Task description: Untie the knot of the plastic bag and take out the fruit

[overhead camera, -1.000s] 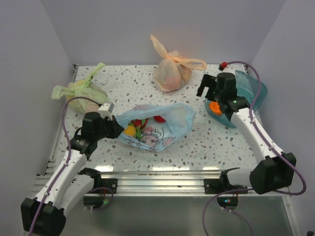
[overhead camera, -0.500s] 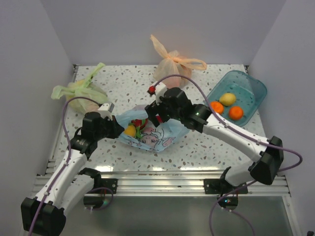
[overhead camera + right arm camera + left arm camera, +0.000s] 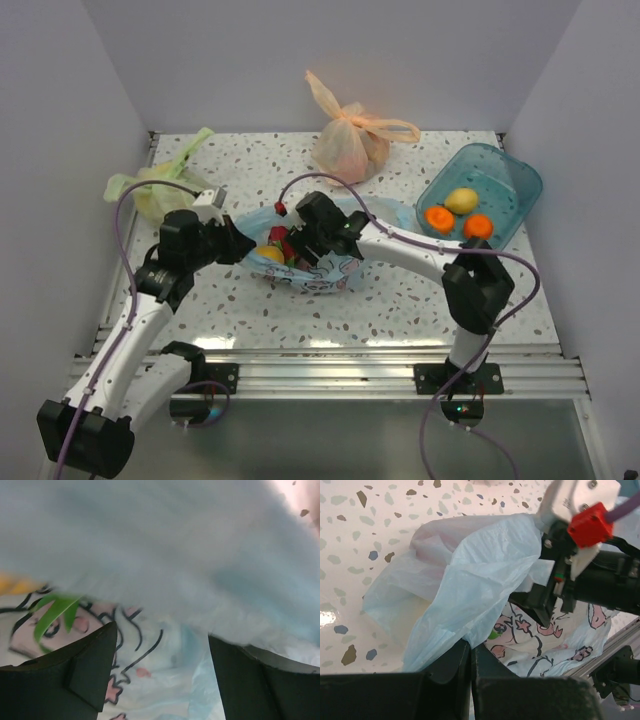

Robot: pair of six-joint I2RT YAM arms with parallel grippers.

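Centrally, plastic bag (image 3: pixel 322 272) around right end effector (image 3: pixel 161 632), left end effector (image 3: pixel 470 649) pinching rim

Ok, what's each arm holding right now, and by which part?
Left fingers pinch the light blue bag by a fold of film at its open edge. Right fingers stand apart over the bag, holding nothing.

Overhead looks down; wrists close on plastic bag (image 3: pixel 470 580).

Lab test cell; plain walls (image 3: pixel 300 60), speckled table (image 3: pixel 400 290), alu rail (image 3: pixel 330 362).
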